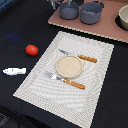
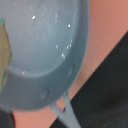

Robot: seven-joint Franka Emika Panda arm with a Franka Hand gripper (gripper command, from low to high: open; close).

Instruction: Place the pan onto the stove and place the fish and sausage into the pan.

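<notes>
The blue-grey pan (image 1: 69, 10) stands on the pinkish stove board (image 1: 100, 26) at the top of the exterior view, next to a taller grey pot (image 1: 91, 12). The wrist view is filled by the pan's empty inside (image 2: 42, 45), with its thin handle (image 2: 67, 112) over the stove surface (image 2: 107, 25). The red sausage (image 1: 32, 49) and the white fish (image 1: 14, 71) lie on the dark table at the exterior view's left, far from the pan. My gripper is right above the pan, cut off by the top edge; only its finger tips show.
A pale woven placemat (image 1: 97, 75) holds a round beige plate (image 1: 69, 66) and two orange-handled utensils (image 1: 75, 83). Another vessel (image 1: 123, 19) sits on the stove at the right edge. A yellow-green object (image 2: 4, 47) shows at the wrist view's edge.
</notes>
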